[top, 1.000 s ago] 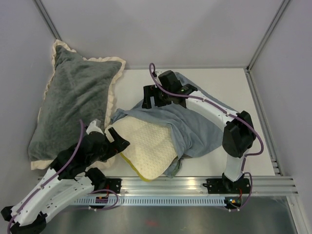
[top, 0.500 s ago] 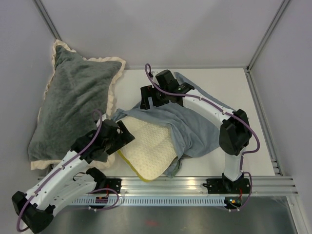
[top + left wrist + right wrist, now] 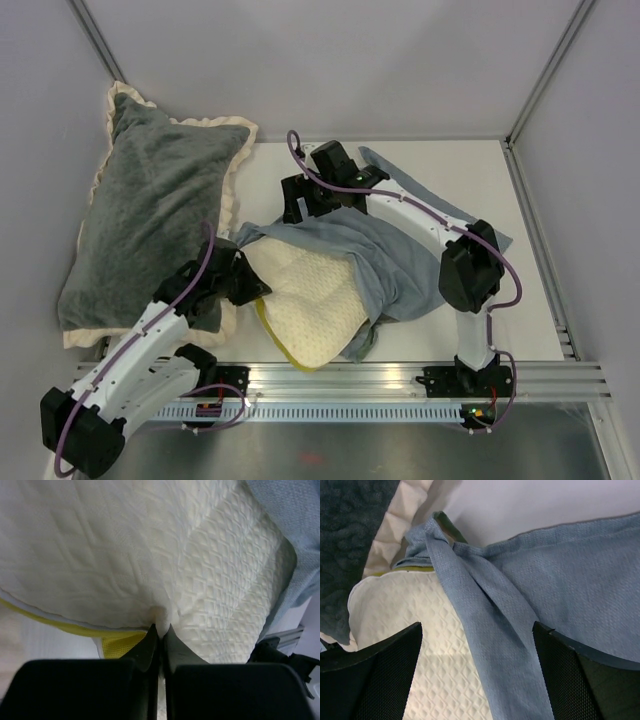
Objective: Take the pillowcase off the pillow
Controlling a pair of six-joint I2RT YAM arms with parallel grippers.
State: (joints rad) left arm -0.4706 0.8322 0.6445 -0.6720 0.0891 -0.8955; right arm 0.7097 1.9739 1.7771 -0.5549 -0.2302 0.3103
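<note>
A white table (image 3: pixel 470 165) boxed in by pale walls on three sides, with a metal rail (image 3: pixel 400 378) along its near edge; bare surface shows at the far right and near right, while a dark grey plush pillow (image 3: pixel 150 220) fills the left side up to the wall; the cream quilted pillow (image 3: pixel 305 300) lies mid-table, its near corner close to the rail. Compared with a second ago, the left gripper (image 3: pixel 160 629) has swung in from the near left, and its fingers, spread then, are now pressed together, pinching a small fold at the pillow's left edge; the right gripper (image 3: pixel 477 630) has edged slightly leftward and hangs spread wide above a twisted band of the pillowcase (image 3: pixel 400 260), gripping nothing. The pillowcase is limp grey-blue cloth, wrinkled and bunched, draped over the pillow's far right half and trailing toward the right; the near left half sticks out bare, showing a yellow-green edge band (image 3: pixel 275 335).
</note>
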